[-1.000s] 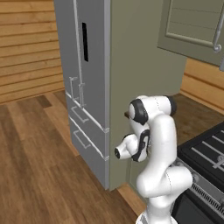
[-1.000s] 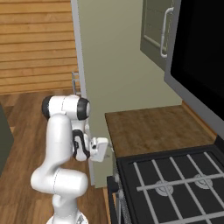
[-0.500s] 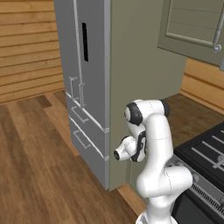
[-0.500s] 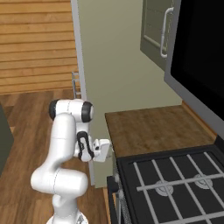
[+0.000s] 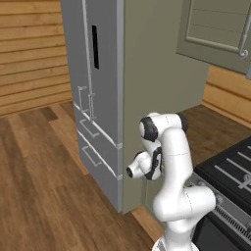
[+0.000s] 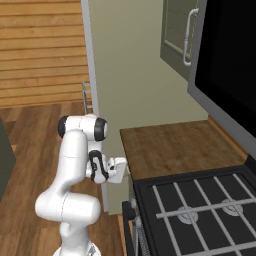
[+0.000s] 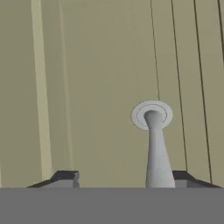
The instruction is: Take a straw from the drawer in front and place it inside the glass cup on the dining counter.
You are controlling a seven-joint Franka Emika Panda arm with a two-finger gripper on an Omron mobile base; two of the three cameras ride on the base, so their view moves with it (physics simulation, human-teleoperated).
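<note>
In the hand view a sage-green drawer front (image 7: pixel 96 87) is very close. Its silver bar handle (image 7: pixel 155 144) juts toward the camera from a round mount. My gripper (image 7: pixel 124 178) is open, and the handle stands between the fingertips (image 7: pixel 65 177), nearer the right one, without touching either. In the right base view my gripper (image 6: pixel 120 170) sits right at the cabinet face under the wood countertop. The straw, the glass cup and the dining counter are out of view.
A tall grey refrigerator (image 5: pixel 93 98) with lower drawers stands left of the green side panel. A black stove (image 6: pixel 200 210) is at the right, beside a wall-side wood counter (image 6: pixel 170 145). An upper cabinet (image 6: pixel 175 35) hangs above. Open wood floor (image 5: pixel 39 186) lies to the left.
The arm's upper joints have sunk a little and the hand has eased slightly closer to the cabinet face. The fingers stay apart.
</note>
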